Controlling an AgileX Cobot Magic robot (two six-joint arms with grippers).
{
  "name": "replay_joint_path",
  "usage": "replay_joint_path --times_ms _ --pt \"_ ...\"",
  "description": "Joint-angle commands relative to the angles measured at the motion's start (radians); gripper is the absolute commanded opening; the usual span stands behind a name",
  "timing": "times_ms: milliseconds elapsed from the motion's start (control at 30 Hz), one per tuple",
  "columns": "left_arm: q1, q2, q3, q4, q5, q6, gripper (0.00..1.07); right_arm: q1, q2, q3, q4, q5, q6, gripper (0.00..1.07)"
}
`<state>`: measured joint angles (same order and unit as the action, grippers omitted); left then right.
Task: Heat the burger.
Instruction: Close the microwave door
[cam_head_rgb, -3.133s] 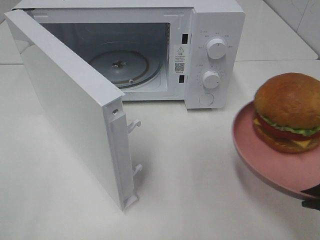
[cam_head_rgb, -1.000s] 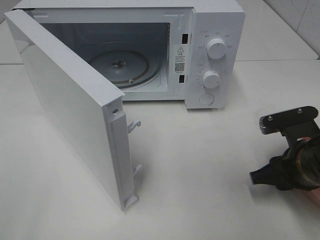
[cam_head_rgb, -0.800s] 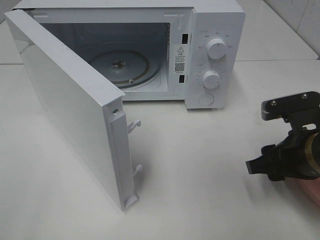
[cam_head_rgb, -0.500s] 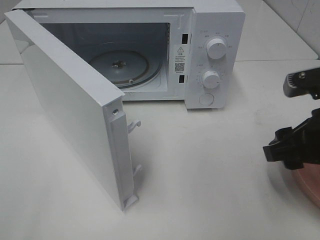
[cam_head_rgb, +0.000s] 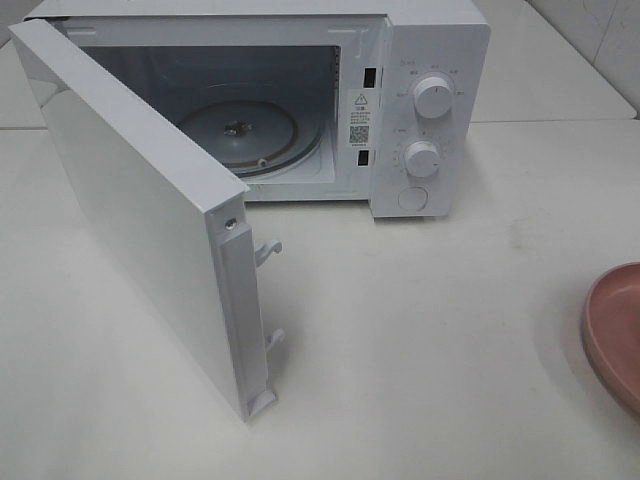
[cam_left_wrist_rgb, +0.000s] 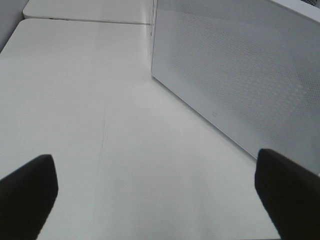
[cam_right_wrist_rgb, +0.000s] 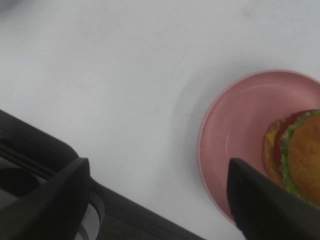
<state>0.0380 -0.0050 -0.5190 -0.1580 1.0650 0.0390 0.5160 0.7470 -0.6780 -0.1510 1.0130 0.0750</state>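
Microwave (cam_head_rgb: 300, 110) stands at the far side of the bench (cam_head_rgb: 420, 340), a white boxy unit with smooth painted skin. Its door (cam_head_rgb: 140, 220) hangs swung wide toward the near left, a flat slab with two hooked latches on its free edge. Inside, a round glass turntable (cam_head_rgb: 240, 130) lies on the cavity floor. Control panel on the right face: two round white knobs (cam_head_rgb: 433, 97), one above the other, with a round button below them.

Bench top is matte, off-white and plain, with faint scuffs.

At the near right edge of the overhead view, a pink plate (cam_head_rgb: 612, 335) shows only as a curved, shallow rim, cut off by the frame. Right wrist view gives more: the pink plate (cam_right_wrist_rgb: 240, 135) is round with a smooth glazed look, and the burger (cam_right_wrist_rgb: 297, 155) sits on it toward one side, showing a rough orange-brown bun, green lettuce frill, red tomato and a yellow cheese edge. So the burger is on its plate on the bench, right of the microwave, well apart from it.

Right tool (cam_right_wrist_rgb: 160, 205): black fingers spread wide, pinching nothing, above the bench beside the plate.

Left tool (cam_left_wrist_rgb: 155, 195): dark fingers spread fully, nothing between them, next to the microwave's open door with its finely dotted grey front.
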Motion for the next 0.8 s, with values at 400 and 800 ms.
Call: replay_joint_path --times_ms 400,800 --pt "0.0 -0.019 0.004 -0.006 0.001 -0.007 1.0 -0.265 -0.538 0.163 0.111 -0.041 -0.064 0.77" --pt "0.0 -0.019 0.004 -0.006 0.001 -0.007 1.0 -0.394 -0.764 0.177 0.115 -0.021 -0.066 0.76"
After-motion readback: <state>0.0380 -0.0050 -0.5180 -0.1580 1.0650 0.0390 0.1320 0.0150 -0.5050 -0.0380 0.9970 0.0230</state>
